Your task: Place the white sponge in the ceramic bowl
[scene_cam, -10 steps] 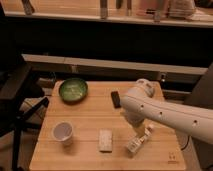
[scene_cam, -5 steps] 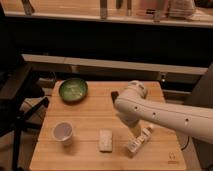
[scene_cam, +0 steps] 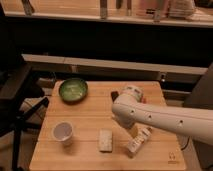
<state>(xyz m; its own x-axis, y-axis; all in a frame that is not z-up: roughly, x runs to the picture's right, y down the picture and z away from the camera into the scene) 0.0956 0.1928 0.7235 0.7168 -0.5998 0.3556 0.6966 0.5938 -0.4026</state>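
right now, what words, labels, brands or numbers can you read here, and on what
No text is readable.
Label on the pale bottle: too blurred to read.
On the table, front right corner, a small mark: too small to read.
The white sponge, ceramic bowl and paper cup: no print visible.
The gripper, over the table between sponge and bottle: no marking visible.

Far-left corner of worktop (scene_cam: 95,107): ceramic bowl (scene_cam: 73,90). Along front edge, left to right: cup (scene_cam: 63,133), white sponge (scene_cam: 105,140), bottle (scene_cam: 138,142). Just behind bottle: end effector (scene_cam: 128,126).
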